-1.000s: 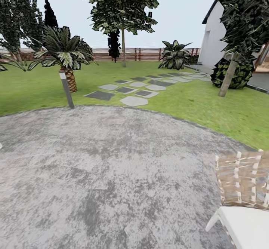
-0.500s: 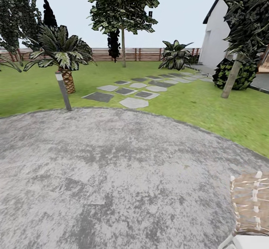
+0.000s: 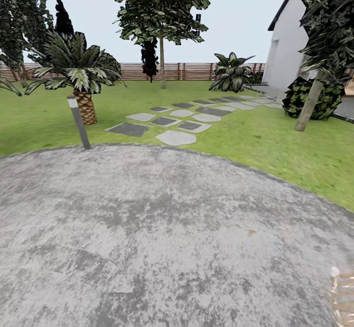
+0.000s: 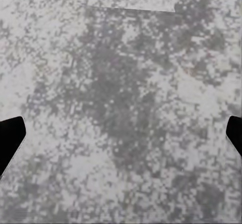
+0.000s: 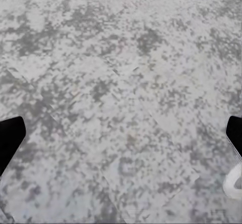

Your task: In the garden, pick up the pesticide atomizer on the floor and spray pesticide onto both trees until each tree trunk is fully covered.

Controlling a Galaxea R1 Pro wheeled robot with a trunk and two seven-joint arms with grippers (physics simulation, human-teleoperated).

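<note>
**Robot on grey paving, trees ahead, atomizer unseen**

Both hands hang over the round patch of mottled grey stone paving (image 3: pixel 147 238). Left hand (image 4: pixel 121 133) – fingers spread wide, released, nothing between them; only the dark fingertips (image 4: pixel 10 135) show at the frame edges. Right hand (image 5: pixel 121 133) likewise released w/ dark fingertips (image 5: pixel 10 135) apart, and a small white curved object (image 5: pixel 233 183) just beside one tip. Well beyond the hands: green grass lawn (image 3: pixel 275 145), grey stepping stones (image 3: pixel 172 121), a short scaly-trunked palm (image 3: pixel 83 84) and a slim grey post (image 3: pixel 78 121). One tall bare-trunked tree (image 3: pixel 162 47) stands near the brown slat fence (image 3: pixel 191 70); another (image 3: pixel 314 71) leans by the white house (image 3: pixel 287 47). A woven tan object (image 3: pixel 343 292) – partly cut off.
</note>
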